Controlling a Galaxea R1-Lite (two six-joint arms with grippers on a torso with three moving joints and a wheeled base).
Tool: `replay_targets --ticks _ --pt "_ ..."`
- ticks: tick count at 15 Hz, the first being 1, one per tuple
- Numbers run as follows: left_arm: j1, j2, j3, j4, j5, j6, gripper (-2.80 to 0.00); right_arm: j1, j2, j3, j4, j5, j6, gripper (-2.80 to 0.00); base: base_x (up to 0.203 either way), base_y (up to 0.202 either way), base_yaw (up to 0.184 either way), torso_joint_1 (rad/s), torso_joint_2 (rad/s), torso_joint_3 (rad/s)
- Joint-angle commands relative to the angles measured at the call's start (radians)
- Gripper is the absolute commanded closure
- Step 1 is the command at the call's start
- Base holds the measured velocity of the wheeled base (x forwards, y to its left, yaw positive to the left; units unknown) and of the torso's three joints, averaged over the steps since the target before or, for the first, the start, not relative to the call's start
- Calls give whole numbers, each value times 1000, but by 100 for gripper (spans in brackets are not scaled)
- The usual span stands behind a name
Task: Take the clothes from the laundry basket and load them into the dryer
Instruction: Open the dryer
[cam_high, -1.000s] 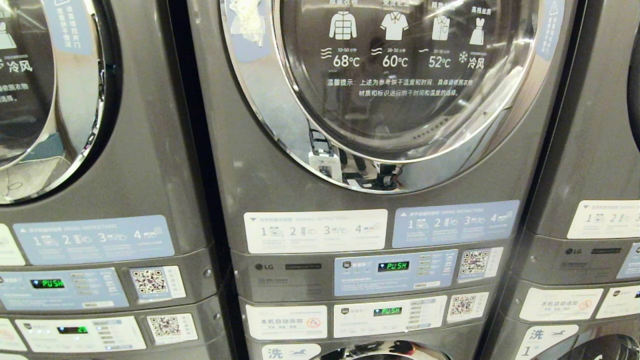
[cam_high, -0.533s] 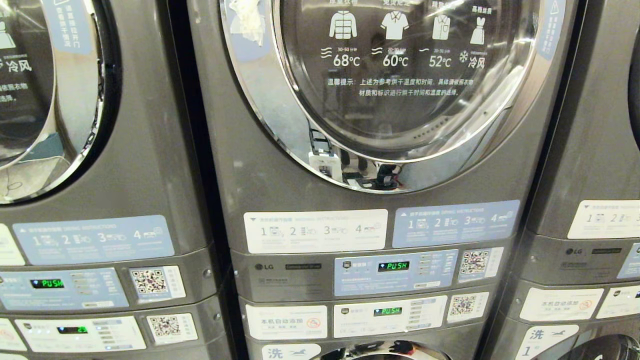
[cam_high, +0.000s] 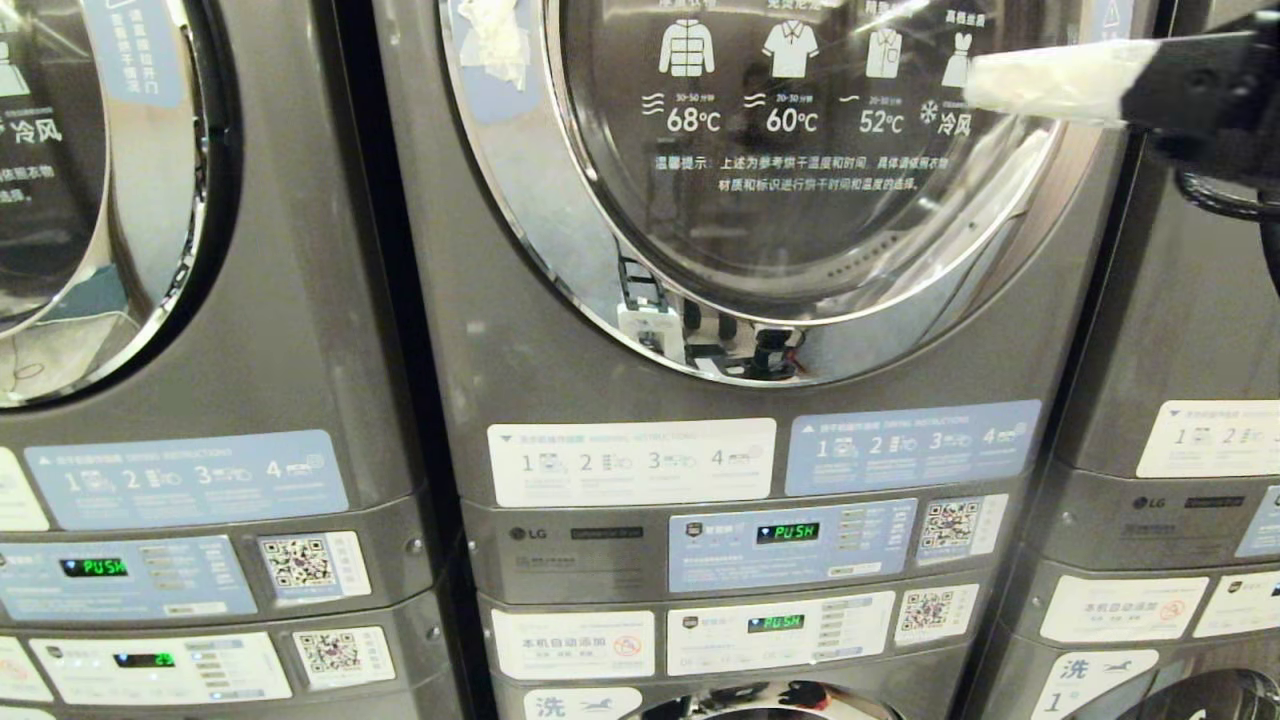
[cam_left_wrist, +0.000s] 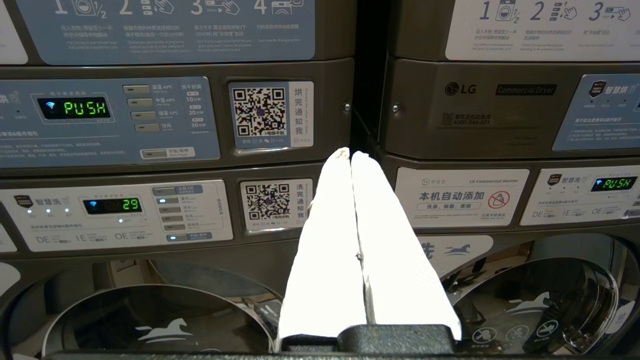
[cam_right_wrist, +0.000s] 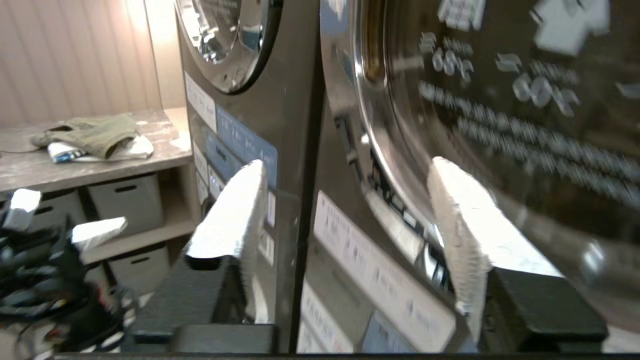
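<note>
Facing: the dryer door (cam_high: 800, 150), shut, straight ahead of the robot.
Right gripper (cam_right_wrist: 345, 200): raised level at the door's right rim, white-wrapped fingers (cam_right_wrist: 235, 210) spread apart, empty.
Left gripper (cam_left_wrist: 351, 156): low before the control panels (cam_left_wrist: 105, 122), fingertips pressed together.
Hidden: laundry basket unseen; door cut off above.
Count: three machine stacks; folded clothes (cam_right_wrist: 92, 135) on a side shelf (cam_right_wrist: 90, 167).

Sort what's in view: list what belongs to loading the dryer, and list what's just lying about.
Belongs to the job:
- middle dryer door, closed
- right gripper, open, raised beside that door
- left gripper, shut, idle low in front of the control panels

Just lying about:
- neighbouring dryer on the left
- green garment on the side counter
- grey storage bins under it
</note>
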Motion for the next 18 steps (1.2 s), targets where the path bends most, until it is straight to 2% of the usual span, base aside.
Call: replay_targets --ticks 1,4,6,8,10,13,15,18 --pt "0 0 0 0 0 0 0 61 140 -52 -53 -25 -1 -280 0 0 0 0 0 0" --pt "0 0 0 0 0 0 0 157 283 -144 -174 -133 -8 -280 0 0 0 0 0 0" --pt "0 0 0 0 0 0 0 225 352 -167 -315 -189 -12 -280 0 0 0 0 0 0" --pt "0 0 0 1 0 0 0 267 404 -186 -356 -227 -38 -280 0 0 0 0 0 0" --pt "0 0 0 1 0 0 0 291 436 -196 -378 -253 -97 -280 0 0 0 0 0 0" --pt "0 0 0 1 0 0 0 312 479 -195 -485 -263 -111 -280 0 0 0 0 0 0" --pt "0 0 0 0 0 0 0 324 505 -204 -492 -268 -111 -280 0 0 0 0 0 0" --pt "0 0 0 -1 0 0 0 325 598 -326 -497 -328 -110 -280 0 0 0 0 0 0"
